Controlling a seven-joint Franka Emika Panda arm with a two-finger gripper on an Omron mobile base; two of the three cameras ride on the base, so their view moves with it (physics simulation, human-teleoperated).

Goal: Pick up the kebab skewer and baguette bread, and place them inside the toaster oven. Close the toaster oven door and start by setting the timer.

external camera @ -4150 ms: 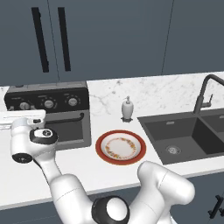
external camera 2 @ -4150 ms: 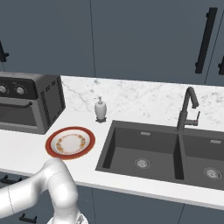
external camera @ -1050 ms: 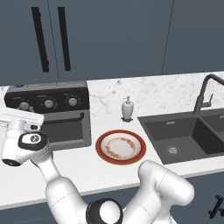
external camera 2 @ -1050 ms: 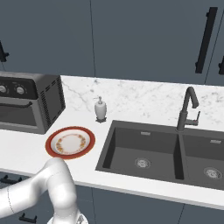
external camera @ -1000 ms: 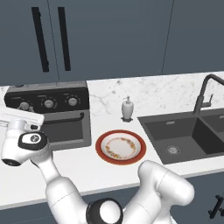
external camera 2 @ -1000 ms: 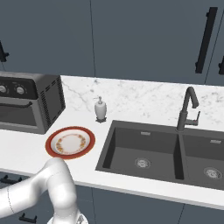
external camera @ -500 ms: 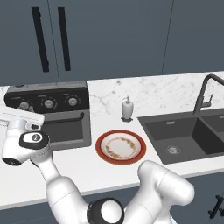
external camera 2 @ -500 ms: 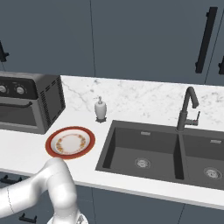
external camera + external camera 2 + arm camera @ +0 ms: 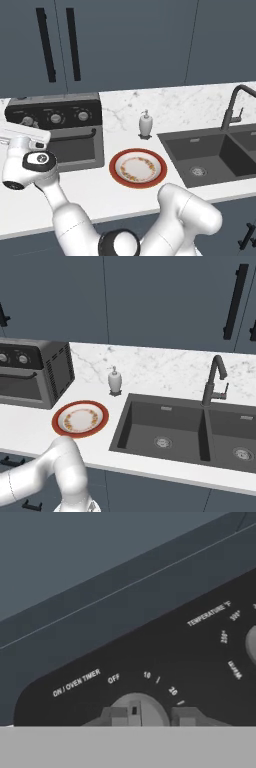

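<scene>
The toaster oven point(image 9: 55, 131) stands at the left of the counter, and it also shows at the left edge of the right base view point(image 9: 30, 373). The toaster oven door point(image 9: 70, 147) is shut, its black bar handle along the top. My gripper point(image 9: 25, 131) is up against the left end of the black knob panel. In the hand view my gripper point(image 9: 149, 716) is open around the silver timer knob point(image 9: 135, 704), a fingertip point(image 9: 114, 716) on each side, under the "ON / OVEN TIMER" label. The kebab skewer and the baguette bread are hidden.
A red-rimmed plate point(image 9: 138, 167) with nothing on it lies on the white counter right of the oven. Behind it stands a soap dispenser point(image 9: 145, 124). A dark double sink point(image 9: 210, 155) with a black faucet point(image 9: 235, 105) takes up the right side.
Since the earliest frame my wrist has swung a little left and down at the oven's panel. Over the last second it has barely moved, and the jaws are open.
</scene>
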